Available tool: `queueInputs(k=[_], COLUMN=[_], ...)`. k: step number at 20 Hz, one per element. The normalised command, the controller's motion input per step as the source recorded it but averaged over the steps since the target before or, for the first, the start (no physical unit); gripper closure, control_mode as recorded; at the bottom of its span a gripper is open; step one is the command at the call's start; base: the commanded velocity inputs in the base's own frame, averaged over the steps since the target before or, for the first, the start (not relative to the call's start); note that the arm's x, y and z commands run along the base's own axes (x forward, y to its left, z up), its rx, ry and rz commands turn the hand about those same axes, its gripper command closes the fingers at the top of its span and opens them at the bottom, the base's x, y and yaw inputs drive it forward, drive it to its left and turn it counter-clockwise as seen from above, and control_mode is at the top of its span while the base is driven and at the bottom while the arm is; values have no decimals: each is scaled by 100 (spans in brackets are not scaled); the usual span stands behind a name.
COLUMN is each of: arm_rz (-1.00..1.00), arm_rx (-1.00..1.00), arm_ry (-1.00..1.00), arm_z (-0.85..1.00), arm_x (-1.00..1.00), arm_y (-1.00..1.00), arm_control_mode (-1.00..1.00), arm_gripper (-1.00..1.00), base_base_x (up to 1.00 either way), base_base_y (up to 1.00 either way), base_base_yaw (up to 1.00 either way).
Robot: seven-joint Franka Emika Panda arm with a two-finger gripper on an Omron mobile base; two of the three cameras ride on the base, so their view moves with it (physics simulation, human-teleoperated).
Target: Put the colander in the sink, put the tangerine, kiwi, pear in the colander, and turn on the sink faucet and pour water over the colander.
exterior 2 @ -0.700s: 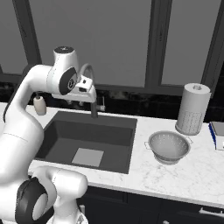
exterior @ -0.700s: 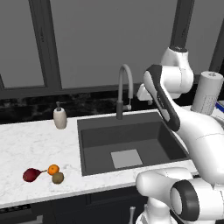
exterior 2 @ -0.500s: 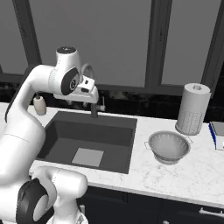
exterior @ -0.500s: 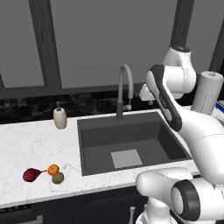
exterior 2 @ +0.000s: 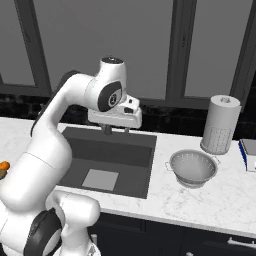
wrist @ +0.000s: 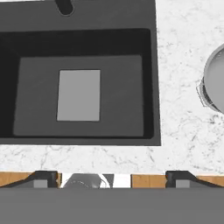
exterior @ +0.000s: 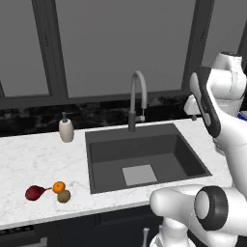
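The silver colander (exterior 2: 193, 167) stands on the counter right of the sink (exterior 2: 143, 150), and its rim shows at the right edge of the hand view (wrist: 214, 83). My gripper (exterior 2: 116, 131) hangs open and empty high over the sink's back right part, well left of the colander. In the hand view its fingertips (wrist: 178, 177) stand wide apart above the dark sink (wrist: 118, 96). The maroon pear (exterior: 34, 192), orange tangerine (exterior: 59, 186) and olive kiwi (exterior: 63, 196) lie together on the counter left of the sink (exterior: 101, 159). The faucet (exterior: 137, 99) rises behind the basin, with no water running.
A beige soap dispenser (exterior: 66, 130) stands at the back left of the sink. Behind the colander is a tall paper towel roll (exterior 2: 221, 125), with a blue-edged book (exterior 2: 248, 152) at the far right. Dark windows close off the back of the white marble counter (exterior 2: 200, 200).
The arm has swung right, carrying the open gripper from near the faucet toward the sink's right side and a little lower. Fruits and colander have not moved.
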Motion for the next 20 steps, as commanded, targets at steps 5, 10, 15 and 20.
queueInputs(k=[5,10,15,20], arm_rz=[0,0,0,0], arm_rx=[0,0,0,0], arm_ry=[12,6,4,0], arm_z=[-23,-31,-28,-13], arm_x=[-24,-21,-5,2], arm_y=[-99,-91,-72,-40], arm_control_mode=[-100,-100,-100,-100], arm_gripper=[-100,-100,-100,-100], base_base_x=[0,0,0,0], base_base_y=[0,0,0,0], base_base_yaw=[0,0,0,0])
